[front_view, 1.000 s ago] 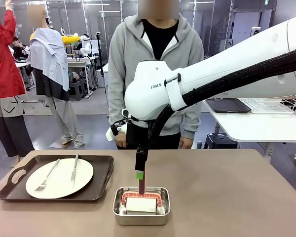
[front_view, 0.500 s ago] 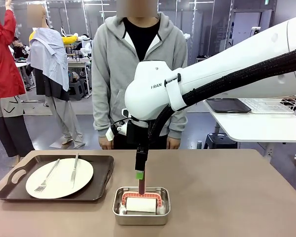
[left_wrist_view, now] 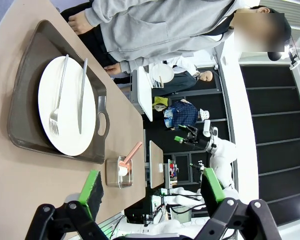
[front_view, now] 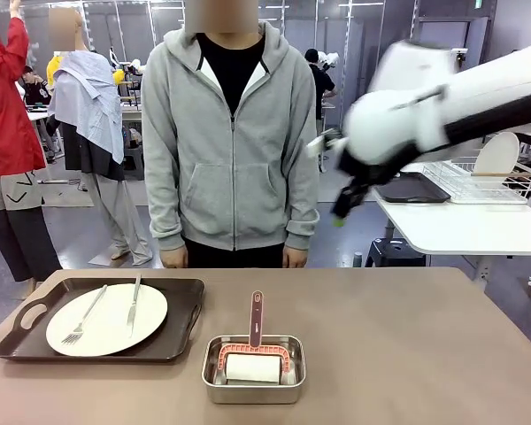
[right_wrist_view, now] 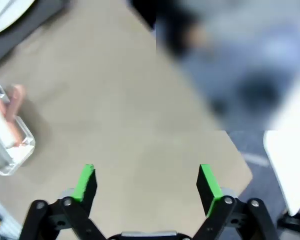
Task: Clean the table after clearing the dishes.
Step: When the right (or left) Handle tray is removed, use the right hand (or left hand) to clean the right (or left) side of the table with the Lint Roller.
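The bench (front_view: 407,354) is far from cleared, so wiping it is not yet on: its right half is bare, but its far-left corner and the middle of its near edge are occupied. The person (front_view: 230,150) has shifted sideways along the far edge and now stands behind the middle, arms hanging, hands not touching anything. My right arm (front_view: 442,106), which a second ago hung low over the pan, has swung up and off to the right, above and beyond the far edge, blurred with speed. My right gripper (right_wrist_view: 146,180) has its jaws wide apart with nothing between them, looking down at the bench's right end. The dark tray (front_view: 181,332) sits at the far-left corner, the white plate (front_view: 106,319) lying flat on it. The steel pan (front_view: 253,390) is at the middle of the near edge. In it lies the roller (front_view: 256,320), left behind by my right gripper, its pink handle standing above the far rim. The fork (front_view: 84,319) and knife (front_view: 134,305) rest on the plate. My left gripper (left_wrist_view: 151,187) hangs off the left end, jaws apart and empty. I judge this tray has to go before any cleaning starts
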